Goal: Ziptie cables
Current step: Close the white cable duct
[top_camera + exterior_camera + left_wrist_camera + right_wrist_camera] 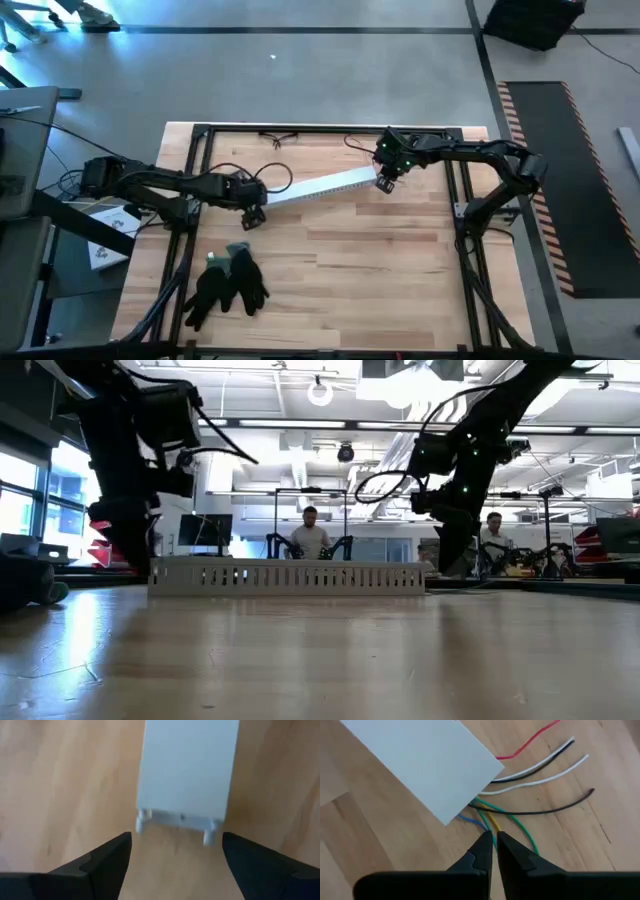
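Gripping one yellow cable — right tool (494,841) | left tool (175,855) released — cables (540,767): seven

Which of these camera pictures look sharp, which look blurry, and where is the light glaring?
High view: bluish glare at the top left corner; table evenly lit. Low view: near tabletop blurred, arms dark against bright ceiling lights. Left wrist view: soft all over, white channel hazy past the open left gripper. Right wrist view: sharpest, cables crisp beyond the right gripper.
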Available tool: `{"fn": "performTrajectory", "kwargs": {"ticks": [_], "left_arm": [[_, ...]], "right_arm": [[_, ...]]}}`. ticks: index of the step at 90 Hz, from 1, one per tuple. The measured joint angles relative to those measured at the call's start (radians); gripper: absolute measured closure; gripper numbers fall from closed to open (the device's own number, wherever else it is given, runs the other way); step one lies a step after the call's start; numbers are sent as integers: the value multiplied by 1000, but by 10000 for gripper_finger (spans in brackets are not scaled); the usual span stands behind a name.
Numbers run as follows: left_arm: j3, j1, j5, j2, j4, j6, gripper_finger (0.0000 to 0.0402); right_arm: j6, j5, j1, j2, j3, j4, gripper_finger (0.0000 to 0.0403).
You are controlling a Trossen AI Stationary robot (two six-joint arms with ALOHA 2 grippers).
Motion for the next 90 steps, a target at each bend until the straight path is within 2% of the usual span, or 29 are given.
{"fn": "performTrajectory", "kwargs": {"ticks": [12,31,64,90], "left_arm": [[-26,-1,14,0,11,-26,106],[-138,-3,20,-1,235,-10,117],[-192,14,10,-2,413,34,195],[-195,58,-17,1,449,61,239]], "right_arm": [[0,-16,-1,0,-1,2,391],[-1,-37,-1,2,-30,59,391],[45,-94,3,3,-38,203,391],[36,-101,35,4,-40,253,392]]}}
